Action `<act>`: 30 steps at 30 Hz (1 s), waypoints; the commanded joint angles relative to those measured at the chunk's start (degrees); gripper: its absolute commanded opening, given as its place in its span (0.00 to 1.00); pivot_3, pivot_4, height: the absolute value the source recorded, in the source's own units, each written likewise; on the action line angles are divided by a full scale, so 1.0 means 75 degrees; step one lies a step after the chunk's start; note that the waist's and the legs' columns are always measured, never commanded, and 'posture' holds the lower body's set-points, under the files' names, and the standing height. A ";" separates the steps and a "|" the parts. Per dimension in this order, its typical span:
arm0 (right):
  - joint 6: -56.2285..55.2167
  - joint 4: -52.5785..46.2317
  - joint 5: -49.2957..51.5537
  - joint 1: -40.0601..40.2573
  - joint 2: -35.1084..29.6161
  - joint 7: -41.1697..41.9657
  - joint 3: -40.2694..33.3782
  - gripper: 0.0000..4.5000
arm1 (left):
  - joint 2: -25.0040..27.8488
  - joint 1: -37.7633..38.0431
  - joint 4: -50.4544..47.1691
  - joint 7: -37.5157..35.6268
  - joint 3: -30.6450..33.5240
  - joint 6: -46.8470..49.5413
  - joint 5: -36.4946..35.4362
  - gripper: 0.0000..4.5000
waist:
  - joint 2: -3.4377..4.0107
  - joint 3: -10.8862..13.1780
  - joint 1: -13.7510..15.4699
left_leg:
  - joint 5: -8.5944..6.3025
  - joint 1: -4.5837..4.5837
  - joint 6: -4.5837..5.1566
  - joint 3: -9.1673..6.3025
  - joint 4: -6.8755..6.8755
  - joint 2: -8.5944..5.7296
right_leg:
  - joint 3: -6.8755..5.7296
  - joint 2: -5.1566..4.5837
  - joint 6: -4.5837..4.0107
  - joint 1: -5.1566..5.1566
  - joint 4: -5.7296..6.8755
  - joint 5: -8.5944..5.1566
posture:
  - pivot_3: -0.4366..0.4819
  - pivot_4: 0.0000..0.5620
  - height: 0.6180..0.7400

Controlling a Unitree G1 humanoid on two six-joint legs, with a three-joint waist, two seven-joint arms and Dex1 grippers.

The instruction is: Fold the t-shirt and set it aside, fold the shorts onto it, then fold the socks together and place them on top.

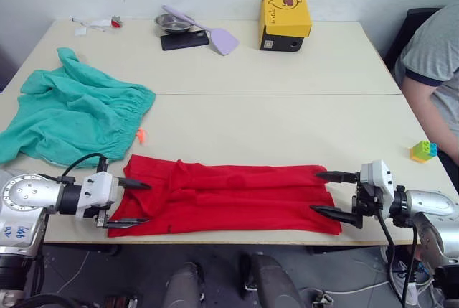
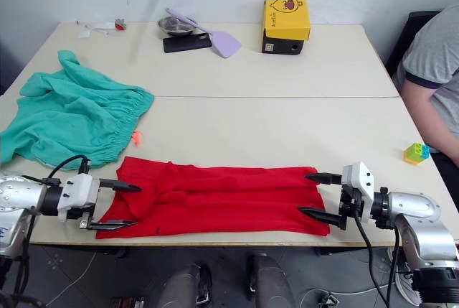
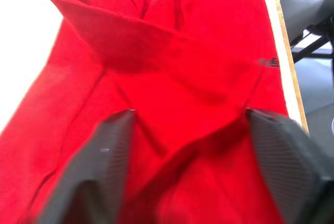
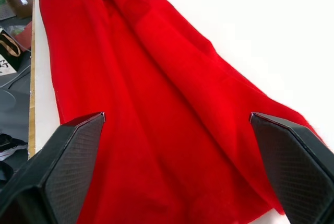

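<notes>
A pale table (image 1: 287,118) made of two joined tops stands against a white wall. Along its near edge lies the t-shirt (image 1: 229,199), folded lengthwise into a long red band that runs from the robot's left to its right.

The left gripper (image 1: 129,204) sits at the shirt's left end, its two black fingers spread wide apart, one over the far part of the cloth and one at the near edge. In the left wrist view the red fabric lies between and beyond the fingers (image 3: 99,166), bunched into a raised fold ahead of them; nothing is pinched. The right gripper (image 1: 331,194) is at the shirt's right end, also wide open, with its far finger at the shirt's far corner and its near finger over the near corner. The right wrist view shows the cloth stretching away flat between the two fingers (image 4: 62,156), with neither pressing it.

The shorts (image 1: 72,114) lie crumpled on the left of the table, beyond the left gripper and apart from the shirt, an orange drawstring end (image 1: 141,135) poking out beside them.

At the far edge are a yellow box (image 1: 285,21), a metal bowl (image 1: 172,22), a black phone (image 1: 184,39) and a lilac spatula (image 1: 208,29). A small toy block (image 1: 423,151) sits near the right edge, beside a seated person (image 1: 430,78) in a grey shirt.
</notes>
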 commanded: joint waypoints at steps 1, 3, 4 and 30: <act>0.0089 -0.0170 0.0208 -0.0134 -0.0252 0.0169 -0.0285 1.00 | 0.0100 0.0040 -0.0831 0.0223 0.0449 0.0660 -0.0740 1.00 | 0.0000 0.0000 0.0009 | 0.0000 0.0000 0.0000 -0.0001 0.0000 0.0000 | 0.0000 0.0000 0.0000 0.0001 -0.0001 0.0000 | 0.48 0.27 1.00; 0.0087 -0.0049 0.0201 -0.0275 -0.0274 0.0213 -0.0280 1.00 | 0.0113 -0.0139 -0.1027 0.0682 0.0560 0.1651 -0.1093 1.00 | 0.0000 0.0000 0.0010 | 0.0000 0.0001 0.0001 -0.0002 0.0002 0.0000 | -0.0001 0.0001 0.0000 0.0002 0.0000 0.0000 | 0.48 0.27 1.00; 0.0079 0.0008 0.0192 -0.0340 -0.0271 0.0224 -0.0270 1.00 | 0.0139 -0.0265 -0.1076 0.0960 0.0557 0.2326 -0.1274 1.00 | 0.0000 0.0000 0.0011 | 0.0001 0.0001 0.0001 -0.0003 0.0002 0.0000 | -0.0001 0.0001 0.0000 0.0002 0.0000 0.0000 | 0.48 0.27 1.00; 0.0501 -0.0499 0.0196 -0.0602 -0.0166 -0.0059 -0.0141 1.00 | -0.0738 -0.2122 -0.1645 0.1953 -0.1618 0.6186 -0.1572 0.60 | 0.0001 0.0001 0.0015 | 0.0029 0.0002 -0.0054 0.0000 0.0010 -0.0004 | 0.0007 0.0010 0.0008 0.0002 0.0006 0.0002 | 0.48 0.27 1.00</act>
